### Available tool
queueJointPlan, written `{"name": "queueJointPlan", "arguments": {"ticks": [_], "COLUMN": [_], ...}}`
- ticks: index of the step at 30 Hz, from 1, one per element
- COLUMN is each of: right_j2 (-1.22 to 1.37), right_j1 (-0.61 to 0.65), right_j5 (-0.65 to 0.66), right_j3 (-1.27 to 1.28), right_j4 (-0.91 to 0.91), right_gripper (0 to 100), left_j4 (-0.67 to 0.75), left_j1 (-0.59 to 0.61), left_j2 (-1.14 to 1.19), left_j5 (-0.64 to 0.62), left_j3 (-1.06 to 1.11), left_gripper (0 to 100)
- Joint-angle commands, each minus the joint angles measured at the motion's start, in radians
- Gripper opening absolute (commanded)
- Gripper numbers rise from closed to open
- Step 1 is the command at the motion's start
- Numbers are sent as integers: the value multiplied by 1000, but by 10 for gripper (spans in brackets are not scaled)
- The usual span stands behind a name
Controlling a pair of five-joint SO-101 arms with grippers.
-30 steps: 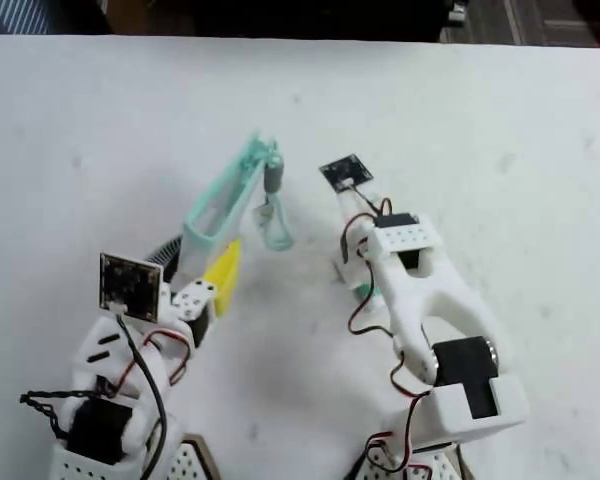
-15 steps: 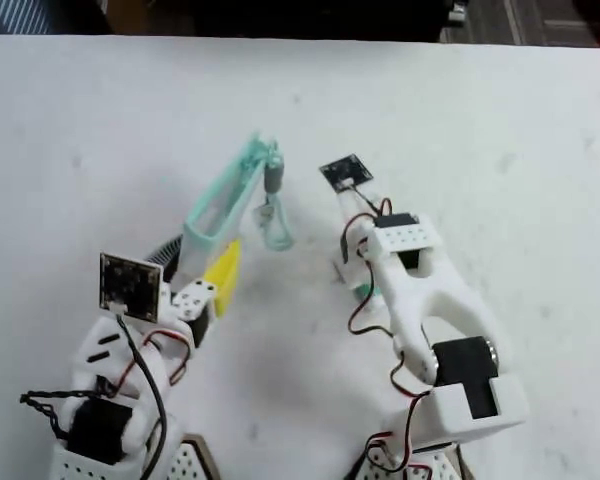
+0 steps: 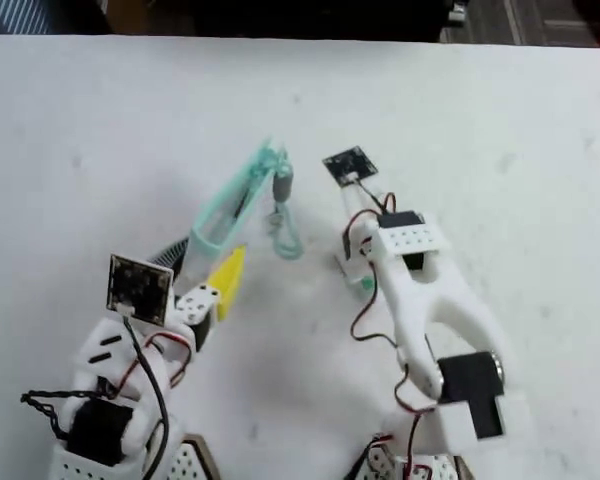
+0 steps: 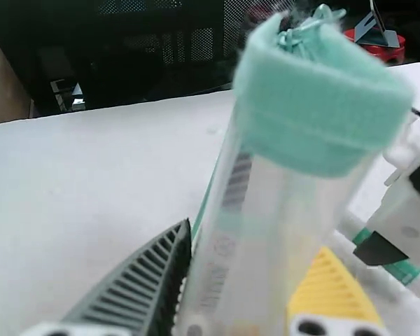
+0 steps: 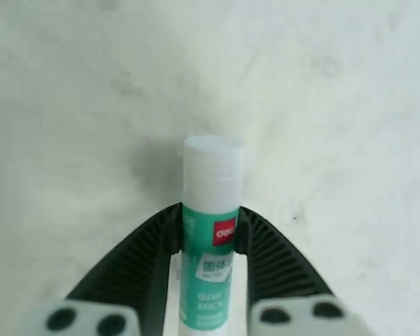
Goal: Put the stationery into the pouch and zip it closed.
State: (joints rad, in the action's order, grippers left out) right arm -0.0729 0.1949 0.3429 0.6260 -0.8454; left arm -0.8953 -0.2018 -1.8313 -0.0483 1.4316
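A clear pouch (image 3: 230, 205) with mint-green edging stands raised off the white table (image 3: 480, 120), with my left gripper (image 3: 202, 258) shut on its lower end. In the left wrist view the pouch (image 4: 280, 196) sits between the dark finger and the yellow finger (image 4: 325, 287), its green end (image 4: 315, 119) pointing away. A green cord loop (image 3: 285, 235) hangs from the pouch's far end. My right gripper (image 5: 210, 210) is shut on a green glue stick (image 5: 211, 182) with a white cap, held low over the table just right of the pouch. The glue stick (image 3: 363, 285) peeks out beneath the right arm.
Free white table surface spreads to the left, right and far side of both arms. The table's far edge (image 3: 300, 38) meets a dark background. The two arms stand close together, with the cord loop hanging between them.
The pouch has swung slightly to the right together with the left arm, its cord loop following. The right arm with the glue stick has shifted a little to the right.
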Motion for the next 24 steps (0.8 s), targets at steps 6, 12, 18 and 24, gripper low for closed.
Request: {"name": "queueJointPlan", "arguments": {"ticks": [6,12,18,24], "right_j2": [-437,-638,-714,-750], "right_j1": [-18,36,269,544], "right_j5": [11,11,2,2], "right_j3": [-176,-420,-692,-773], "right_j4": [-145,-280,-377,-374], "right_gripper": [16,16,16,16], "left_j4": [-12,-40,-40,-40], "left_j1": [-70,-130,-140,-140], "left_j2": [4,4,4,4], "left_j5": [14,61,87,87], "left_j3": [-20,-23,-20,-20], "left_gripper": [222,222,222,221]}}
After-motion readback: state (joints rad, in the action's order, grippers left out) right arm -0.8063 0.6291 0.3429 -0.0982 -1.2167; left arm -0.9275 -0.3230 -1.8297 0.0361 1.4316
